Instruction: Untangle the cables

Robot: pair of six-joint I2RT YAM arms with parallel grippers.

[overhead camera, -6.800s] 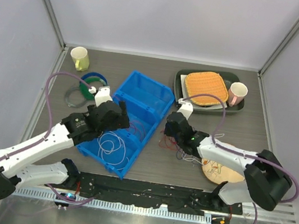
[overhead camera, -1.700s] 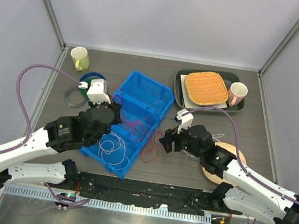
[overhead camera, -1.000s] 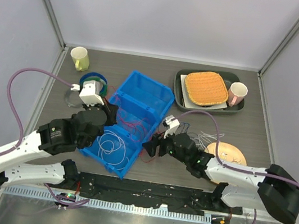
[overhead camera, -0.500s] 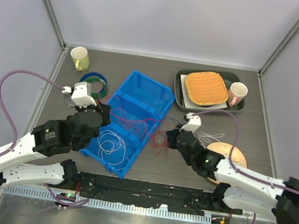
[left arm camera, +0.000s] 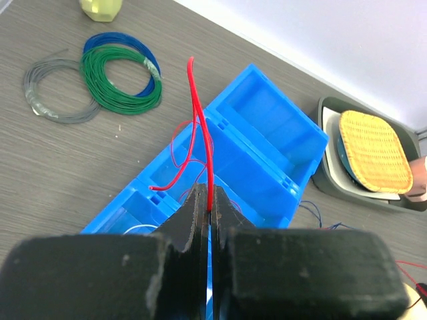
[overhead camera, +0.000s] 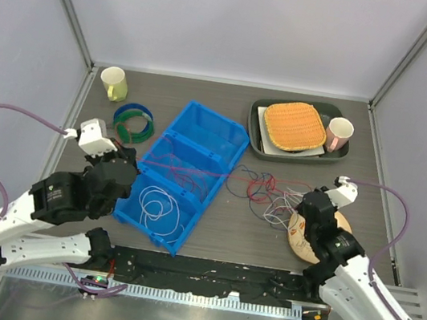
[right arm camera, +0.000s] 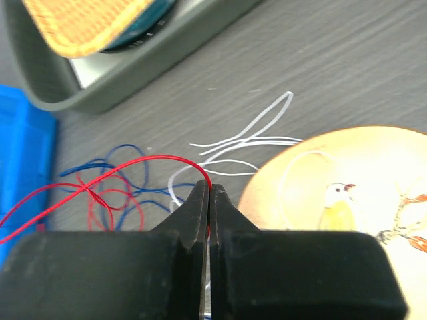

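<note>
A red cable runs nearly straight across the blue bin between my two grippers. The left gripper is shut on one end, and the red cable rises from its tips over the bin. The right gripper is shut on the red cable at its tips. Between bin and right gripper lies a loose tangle of red, dark blue and white strands. A white cable is looped inside the bin's near compartment.
A wooden disc with a bird picture lies under the right gripper. At the back right, a grey tray holds a woven mat and a pink cup. Green and blue coils and a yellow mug sit back left.
The right gripper has shut on the red cable and swung right, away from the bin. The left gripper has drawn back to the left. The red cable now stretches between them.
</note>
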